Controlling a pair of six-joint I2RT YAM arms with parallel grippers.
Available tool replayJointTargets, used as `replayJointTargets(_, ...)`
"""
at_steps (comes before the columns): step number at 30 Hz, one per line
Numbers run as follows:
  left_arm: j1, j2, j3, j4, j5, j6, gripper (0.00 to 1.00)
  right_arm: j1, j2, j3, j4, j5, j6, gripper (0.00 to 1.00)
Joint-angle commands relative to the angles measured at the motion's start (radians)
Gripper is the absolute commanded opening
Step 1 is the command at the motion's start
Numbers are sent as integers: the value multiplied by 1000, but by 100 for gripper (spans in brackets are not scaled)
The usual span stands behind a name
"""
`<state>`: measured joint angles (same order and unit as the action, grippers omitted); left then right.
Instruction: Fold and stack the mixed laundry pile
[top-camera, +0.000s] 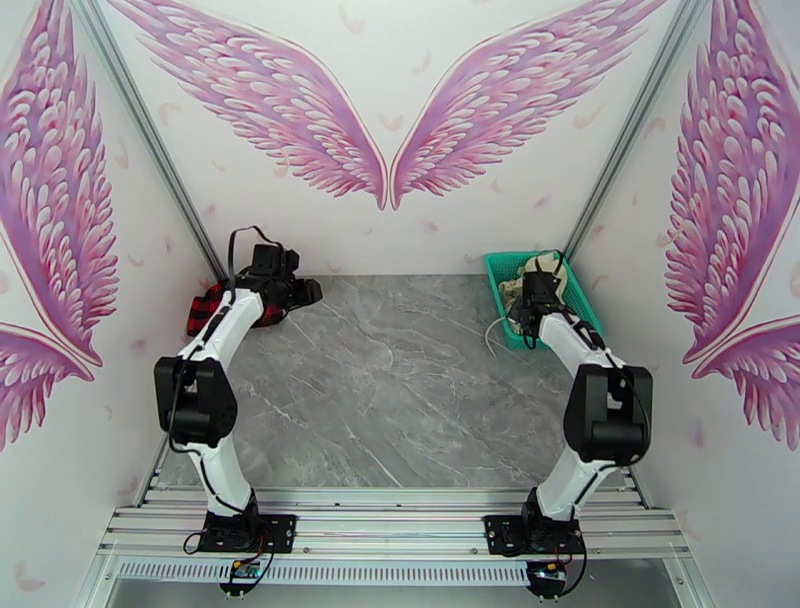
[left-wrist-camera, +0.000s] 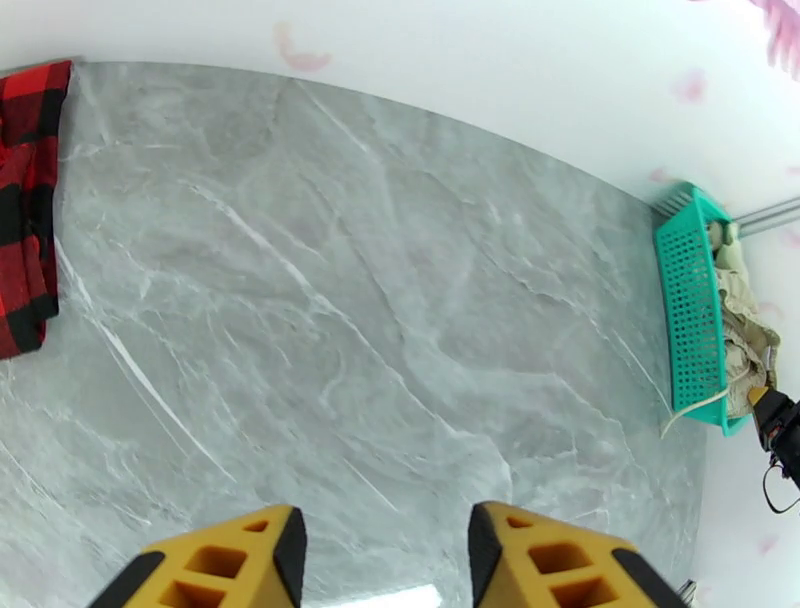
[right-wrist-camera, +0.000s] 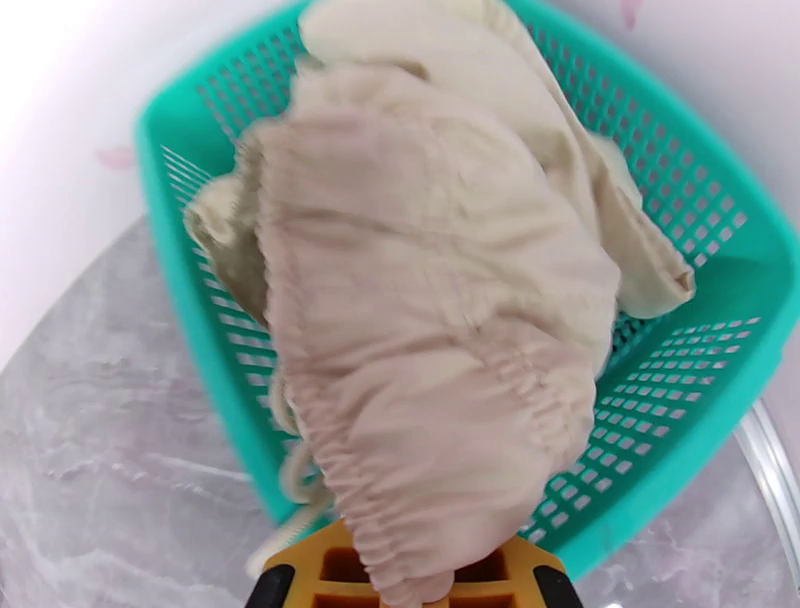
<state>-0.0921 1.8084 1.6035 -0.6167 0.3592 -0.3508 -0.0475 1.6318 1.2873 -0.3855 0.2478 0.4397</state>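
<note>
The plain cream wrinkly cloth garment (right-wrist-camera: 430, 300) lies bunched in the teal plastic mesh basket (right-wrist-camera: 690, 400), which sits at the far right corner of the grey marble-patterned tabletop (top-camera: 400, 380). The right end effector (right-wrist-camera: 410, 585) is closed tight on a gathered hem of that garment, the cloth pinched between its yellow fingers. The red-and-black buffalo-check shirt (top-camera: 205, 308) lies crumpled at the far left edge of the tabletop, well apart from the basket. Near it, the left end effector (left-wrist-camera: 385, 540) hangs over bare tabletop, its jaws partly apart and holding nothing.
</note>
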Motion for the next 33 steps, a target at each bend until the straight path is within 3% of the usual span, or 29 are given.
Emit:
replayJointTargets(1,-6,-87,-140,95,49,4,50,68,-194,-67,61,-24,-52,0)
replayJointTargets(7,-27,-221,-333,187,101,8,50,185,-453,-88,-34,-73,-101,0)
replayJointTargets(11,-31,-306,-423,251,134,19,49,257,-523,15,-132,-243,-171,0)
replayJointTargets(19,-18,-423,-435,282,194,38,47,361,-459,378,-266,-621,-203,0)
replayJointTargets(24,-18,-515,-395,280,238,60,47,442,-386,536,-291,-746,-197,0)
replayJointTargets(29,-20,-593,-390,215,258,97,49,507,-312,543,-362,-779,-228,0)
replayJointTargets(33,-21,-659,-447,165,228,137,49,512,-245,422,-329,-808,-220,0)
